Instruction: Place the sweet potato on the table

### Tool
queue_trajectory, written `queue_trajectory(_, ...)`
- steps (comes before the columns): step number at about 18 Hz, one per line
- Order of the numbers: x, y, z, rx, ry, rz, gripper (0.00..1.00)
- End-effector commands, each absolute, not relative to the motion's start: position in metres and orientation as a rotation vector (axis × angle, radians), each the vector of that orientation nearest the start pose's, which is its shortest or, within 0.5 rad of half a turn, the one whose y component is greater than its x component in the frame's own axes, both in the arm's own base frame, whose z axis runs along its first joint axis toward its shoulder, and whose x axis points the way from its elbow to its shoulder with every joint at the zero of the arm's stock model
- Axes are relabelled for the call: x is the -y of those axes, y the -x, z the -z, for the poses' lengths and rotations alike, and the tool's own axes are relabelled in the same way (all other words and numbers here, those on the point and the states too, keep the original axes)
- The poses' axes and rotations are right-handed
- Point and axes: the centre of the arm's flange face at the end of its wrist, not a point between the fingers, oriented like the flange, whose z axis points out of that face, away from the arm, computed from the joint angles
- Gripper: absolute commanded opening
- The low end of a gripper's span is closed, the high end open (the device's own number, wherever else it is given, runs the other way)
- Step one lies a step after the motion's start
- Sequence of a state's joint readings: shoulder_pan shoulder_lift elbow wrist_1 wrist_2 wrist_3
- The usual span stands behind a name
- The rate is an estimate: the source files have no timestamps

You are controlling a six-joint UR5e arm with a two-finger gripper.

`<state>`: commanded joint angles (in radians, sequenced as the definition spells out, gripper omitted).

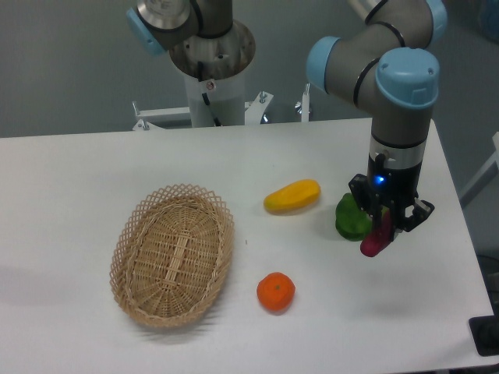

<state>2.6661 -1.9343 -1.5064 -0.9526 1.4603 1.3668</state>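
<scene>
Gripper (387, 224) clamps the sweet potato (376, 238) above the white table (78, 179), green pepper (352, 217) just at its 9 o'clock, mango (291, 195), orange (275, 291) and basket (173, 254) farther left.

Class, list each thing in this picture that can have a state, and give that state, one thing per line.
Gripper: shut on the sweet potato.
Sweet potato: held, hanging tilted above the table.
Basket: empty.
Pepper: resting on the table.
Mango: lying on the table.
Orange: resting on the table.
</scene>
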Motion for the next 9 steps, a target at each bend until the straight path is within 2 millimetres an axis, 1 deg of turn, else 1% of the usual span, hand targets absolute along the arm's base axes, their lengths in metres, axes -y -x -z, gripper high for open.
queue_trajectory(4,-0.429,0.513,-0.377,-0.381,2.880,-0.378,0.25)
queue_trajectory(6,-0.431,0.513,-0.379,-0.348,2.869,-0.403,0.25)
queue_trajectory(9,-0.442,0.513,-0.372,-0.321,2.853,-0.429,0.25)
